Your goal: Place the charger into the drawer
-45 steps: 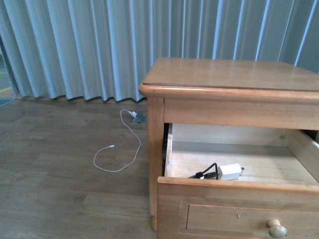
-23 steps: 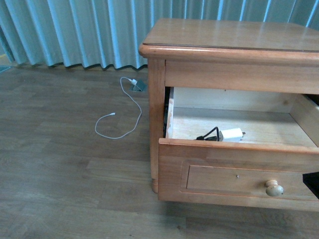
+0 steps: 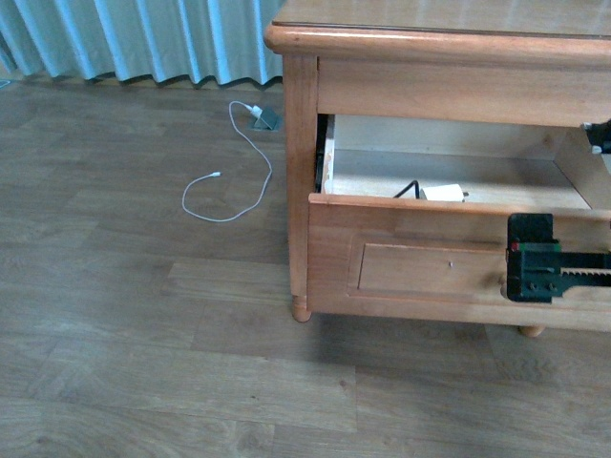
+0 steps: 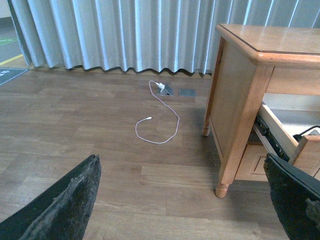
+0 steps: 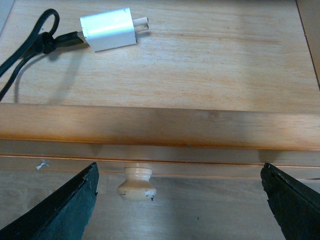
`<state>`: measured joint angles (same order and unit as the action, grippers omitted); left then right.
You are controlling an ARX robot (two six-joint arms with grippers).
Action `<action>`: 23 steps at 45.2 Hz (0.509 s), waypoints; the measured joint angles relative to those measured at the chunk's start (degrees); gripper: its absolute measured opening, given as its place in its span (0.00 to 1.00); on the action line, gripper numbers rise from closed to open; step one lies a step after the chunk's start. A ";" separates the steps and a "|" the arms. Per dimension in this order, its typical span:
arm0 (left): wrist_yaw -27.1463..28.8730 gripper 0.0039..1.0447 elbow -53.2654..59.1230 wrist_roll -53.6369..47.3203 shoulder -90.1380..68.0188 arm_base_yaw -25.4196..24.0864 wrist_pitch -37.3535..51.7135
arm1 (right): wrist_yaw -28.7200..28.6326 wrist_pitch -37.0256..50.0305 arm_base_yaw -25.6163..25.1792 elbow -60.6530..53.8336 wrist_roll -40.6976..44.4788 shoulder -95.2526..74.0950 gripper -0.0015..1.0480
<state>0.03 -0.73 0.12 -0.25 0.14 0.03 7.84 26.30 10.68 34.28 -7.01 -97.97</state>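
Observation:
The charger (image 3: 442,193) lies inside the open drawer (image 3: 420,267), a white adapter with its black cable (image 3: 410,189) beside it. In the right wrist view the charger (image 5: 107,29) rests on the drawer's pale floor, cable (image 5: 30,45) looped off to one side. My right gripper (image 3: 531,260) is open in front of the drawer's panel, where it hides the knob in the front view. From the right wrist, the knob (image 5: 136,183) sits between the wide-apart fingers of the right gripper (image 5: 179,202), untouched. My left gripper (image 4: 185,205) hangs open over the floor, beside the drawer (image 4: 300,150).
The drawer belongs to a wooden nightstand (image 3: 458,57) on round feet (image 3: 301,308). A long white cable (image 3: 239,181) lies on the wood floor to the left, plugged in near the curtain (image 3: 143,38). The same white cable (image 4: 165,120) shows in the left wrist view.
The front view has tilted down, so the nightstand sits higher in frame. My right gripper has come into view in front of the drawer's panel. The charger has stayed put.

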 joint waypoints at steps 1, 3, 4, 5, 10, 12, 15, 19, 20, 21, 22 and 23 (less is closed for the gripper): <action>0.00 0.94 0.00 0.00 0.00 0.00 0.00 | 0.44 0.83 0.13 0.92 0.02 -1.11 0.92; 0.00 0.94 0.00 0.00 0.00 0.00 0.00 | 1.27 2.05 0.37 2.58 0.00 -2.93 0.92; 0.00 0.94 0.00 0.00 0.00 0.00 0.00 | 1.38 2.47 0.44 3.30 0.00 -3.65 0.92; 0.00 0.94 0.00 0.00 0.00 0.00 0.00 | 1.55 2.95 0.52 4.37 -0.13 -4.70 0.92; 0.00 0.94 0.00 0.00 0.00 0.00 0.00 | 2.69 4.52 0.72 7.48 -0.15 -7.91 0.92; 0.00 0.94 0.00 0.00 0.00 0.00 0.00 | 3.17 5.07 0.72 8.87 -0.13 -9.29 0.92; 0.00 0.94 0.02 0.00 0.00 0.00 0.00 | 3.96 5.75 0.72 10.64 -0.13 -10.99 0.92; 0.00 0.94 0.00 0.00 0.00 0.00 0.00 | 4.63 6.88 0.70 12.66 0.09 -13.00 0.92; 0.00 0.94 0.00 0.00 0.00 0.00 0.00 | 5.01 7.23 0.70 13.31 0.13 -13.66 0.92; 0.00 0.94 0.02 0.00 0.00 0.00 0.00 | 5.25 7.48 0.68 14.08 0.26 -14.29 0.92; 0.00 0.94 0.00 0.00 0.00 0.00 0.00 | 5.49 7.69 0.63 14.84 0.42 -14.88 0.92; 0.00 0.94 0.00 0.00 0.00 0.00 0.00 | 5.60 7.78 0.61 15.21 0.52 -15.19 0.92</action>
<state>0.03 -0.73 0.12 -0.25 0.14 0.03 13.43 34.09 11.29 49.50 -6.48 -113.16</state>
